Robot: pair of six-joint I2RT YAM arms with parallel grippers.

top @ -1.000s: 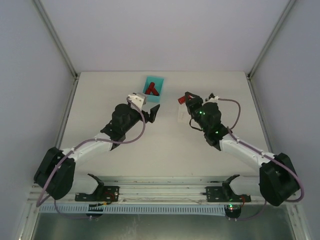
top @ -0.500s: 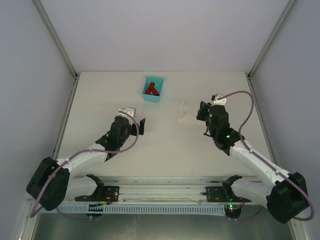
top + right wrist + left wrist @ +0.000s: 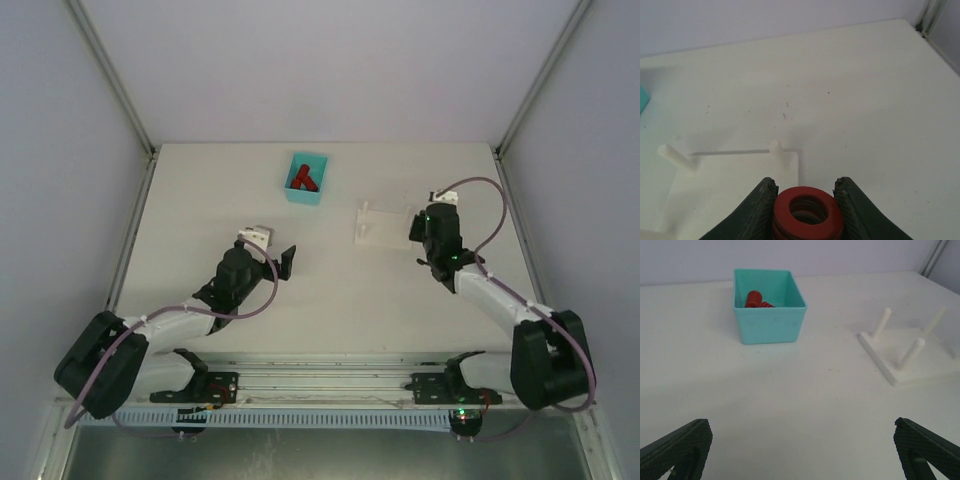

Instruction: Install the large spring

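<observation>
My right gripper [image 3: 806, 197] is shut on the large red spring [image 3: 807, 212], which I see end-on between the fingers. It hovers over the near right part of the white peg base [image 3: 735, 185], just short of a peg [image 3: 775, 146]. From above, the right gripper [image 3: 419, 226] is at the right end of the base [image 3: 383, 224], and the spring is hidden there. My left gripper [image 3: 287, 262] is open and empty, low over the table. In its wrist view the left gripper [image 3: 800, 450] faces bare table, with the base [image 3: 912, 367] and its upright pegs off to the right.
A teal bin [image 3: 318, 164] with more red springs [image 3: 756, 298] stands at the back, left of the base; it also shows in the left wrist view [image 3: 772, 325]. The table's right edge and frame post run close behind the right arm.
My right gripper has carried the spring from the base's left end to its right end. My left arm has drawn back toward the near side, away from the bin.
</observation>
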